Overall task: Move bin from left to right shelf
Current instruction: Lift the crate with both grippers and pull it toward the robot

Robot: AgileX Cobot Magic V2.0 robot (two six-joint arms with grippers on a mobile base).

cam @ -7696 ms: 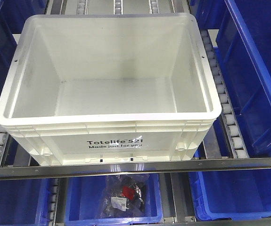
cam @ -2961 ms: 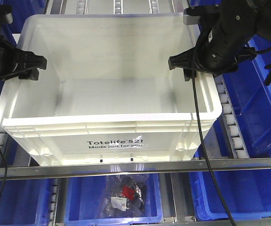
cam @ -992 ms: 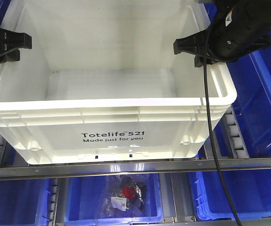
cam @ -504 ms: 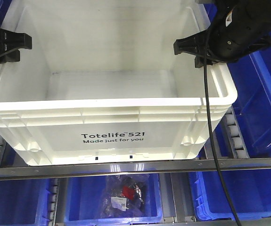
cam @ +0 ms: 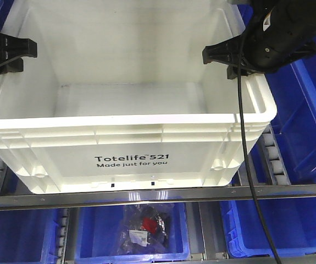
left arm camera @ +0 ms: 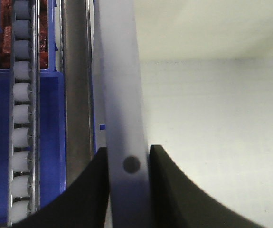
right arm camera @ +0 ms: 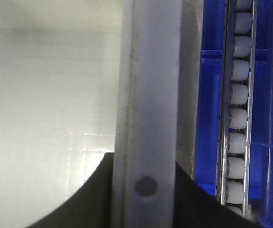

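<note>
The white bin (cam: 130, 137) sits in the middle lane of the shelf, its front face just behind the metal rail (cam: 158, 195) that crosses the shelf front. Black print on that face reads "Totelife 521 Made just for you". Its pale floor and inner walls are in plain view from above. Whether its base rests on the rollers (cam: 273, 159) beside it cannot be told.

The left tool (cam: 17, 56) is clenched on the bin's left rim. In the left wrist view, one black finger (left arm camera: 86, 190) lies outside the rim and the other inside, both pressed against it. The right tool (cam: 223, 61) grips the right rim the same way, and the right wrist view shows a dark finger (right arm camera: 91, 199) on each side of the wall. A black cable (cam: 245, 165) hangs from the right arm across the bin's front corner.

Blue bins surround it. A large one (cam: 300, 121) stands to the right. On the level below, the middle blue bin (cam: 92, 236) holds a clear bag (cam: 144, 228) of dark and red parts. The lower right blue bin (cam: 267, 231) shows only its blue inside.
</note>
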